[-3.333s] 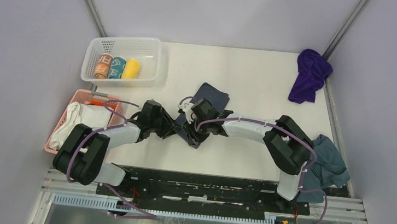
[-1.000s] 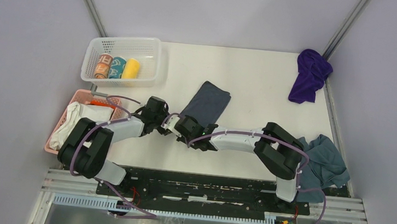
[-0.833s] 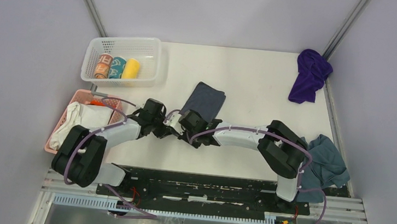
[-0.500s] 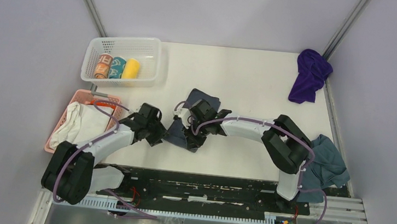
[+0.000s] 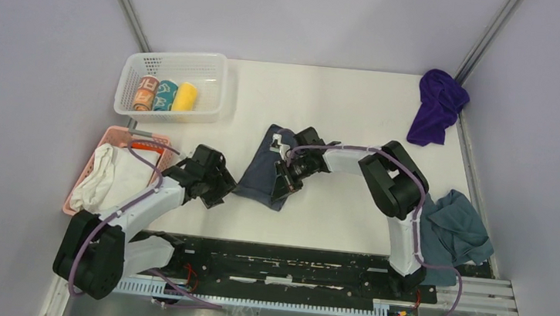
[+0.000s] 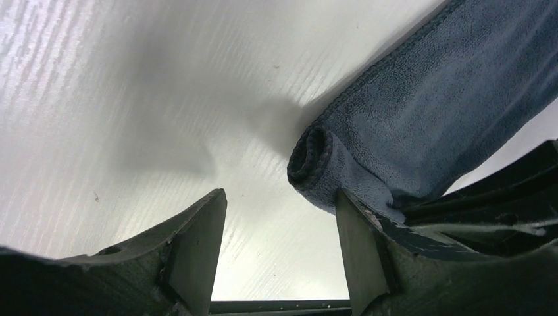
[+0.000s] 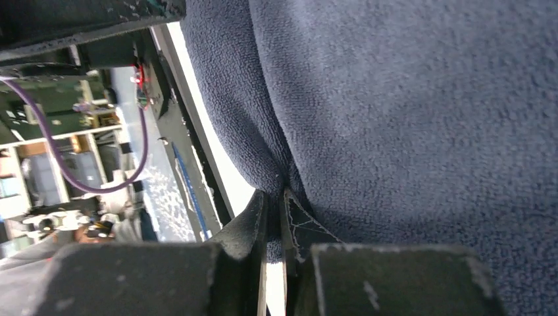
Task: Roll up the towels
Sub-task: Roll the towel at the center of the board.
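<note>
The dark slate-grey towel [image 5: 261, 173] lies folded in the middle of the table, one near corner curled into a small roll [image 6: 308, 155]. My right gripper [image 5: 288, 177] is shut on a fold of its edge [image 7: 275, 220]; the grey pile [image 7: 408, 99] fills the right wrist view. My left gripper [image 5: 224, 191] stands open just left of the towel; its fingers [image 6: 197, 250] have only bare table between them, and the right finger [image 6: 360, 253] is right by the cloth [image 6: 434, 118]. The purple towel [image 5: 437, 105] lies crumpled at the far right corner.
A white basket [image 5: 214, 82] at the far left holds three rolled towels. A pink basket [image 5: 108, 138] with a white cloth bundle [image 5: 116, 175] stands beside my left arm. A blue-grey cloth [image 5: 457, 231] hangs at the table's right near edge.
My left gripper has opened, let go of the grey towel and drawn back to the left. My right gripper, still shut on the towel, has turned in place.
</note>
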`<state>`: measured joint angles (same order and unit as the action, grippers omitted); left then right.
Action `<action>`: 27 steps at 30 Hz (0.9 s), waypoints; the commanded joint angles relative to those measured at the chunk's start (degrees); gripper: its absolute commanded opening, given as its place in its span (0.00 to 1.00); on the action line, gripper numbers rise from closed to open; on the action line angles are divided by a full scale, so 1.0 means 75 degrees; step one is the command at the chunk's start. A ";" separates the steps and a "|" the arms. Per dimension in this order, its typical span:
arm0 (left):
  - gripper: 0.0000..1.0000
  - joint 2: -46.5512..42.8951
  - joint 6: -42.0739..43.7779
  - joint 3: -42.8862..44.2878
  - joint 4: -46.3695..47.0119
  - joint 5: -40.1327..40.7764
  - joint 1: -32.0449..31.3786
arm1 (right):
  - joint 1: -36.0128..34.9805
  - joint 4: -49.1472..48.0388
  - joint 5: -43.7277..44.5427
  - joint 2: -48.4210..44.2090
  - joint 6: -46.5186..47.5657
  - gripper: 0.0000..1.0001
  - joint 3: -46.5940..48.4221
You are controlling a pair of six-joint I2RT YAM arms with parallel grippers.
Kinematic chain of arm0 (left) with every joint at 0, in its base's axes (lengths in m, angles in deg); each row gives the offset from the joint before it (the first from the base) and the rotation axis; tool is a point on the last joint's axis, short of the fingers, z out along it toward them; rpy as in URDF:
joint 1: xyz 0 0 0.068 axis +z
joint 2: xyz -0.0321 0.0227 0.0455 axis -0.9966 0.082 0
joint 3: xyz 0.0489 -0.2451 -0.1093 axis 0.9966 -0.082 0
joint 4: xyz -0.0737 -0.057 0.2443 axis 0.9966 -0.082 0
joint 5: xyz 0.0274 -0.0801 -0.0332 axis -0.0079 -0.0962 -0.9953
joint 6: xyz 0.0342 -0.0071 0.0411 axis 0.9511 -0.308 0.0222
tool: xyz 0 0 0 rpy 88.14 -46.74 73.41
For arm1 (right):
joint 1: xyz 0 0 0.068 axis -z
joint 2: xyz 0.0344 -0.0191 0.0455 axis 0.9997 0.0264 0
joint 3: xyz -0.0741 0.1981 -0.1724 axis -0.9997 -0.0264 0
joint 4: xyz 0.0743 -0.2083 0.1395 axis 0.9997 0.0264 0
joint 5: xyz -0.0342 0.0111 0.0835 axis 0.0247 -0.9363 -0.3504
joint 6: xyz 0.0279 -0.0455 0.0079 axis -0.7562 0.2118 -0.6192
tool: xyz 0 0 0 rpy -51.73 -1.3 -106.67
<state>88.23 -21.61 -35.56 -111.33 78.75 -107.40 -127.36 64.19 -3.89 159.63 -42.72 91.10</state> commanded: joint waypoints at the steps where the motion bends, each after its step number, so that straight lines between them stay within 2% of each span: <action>1: 0.70 0.0194 0.0410 0.0387 0.0178 -0.0265 0.0042 | 0.0351 -0.0498 -0.0561 0.0319 -0.0606 0.03 0.0190; 9: 0.83 -0.0668 0.0136 0.0019 0.0898 -0.0542 0.0040 | 0.0666 -0.0154 -0.0420 0.0785 -0.0800 0.04 0.0419; 12: 0.85 -0.1013 -0.0015 -0.0260 0.1253 -0.0643 0.0036 | 0.0701 -0.0026 -0.0393 0.0897 -0.0846 0.04 0.0508; 16: 0.83 -0.0996 -0.0285 -0.0677 0.1833 -0.1030 0.0028 | 0.0743 0.0106 -0.0343 0.1069 -0.0918 0.04 0.0625; 20: 0.76 -0.0744 -0.0541 -0.1012 0.2622 -0.1358 -0.0011 | 0.0752 0.0242 -0.0299 0.1135 -0.0898 0.04 0.0730; 27: 0.67 0.0010 -0.0556 -0.0947 0.3536 -0.1250 -0.0108 | 0.0747 0.0561 -0.0129 0.1109 -0.0716 0.04 0.0772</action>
<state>85.82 -23.88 -43.54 -92.69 70.07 -107.71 -122.22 67.29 -10.06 166.52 -50.64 95.66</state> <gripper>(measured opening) 0.696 0.119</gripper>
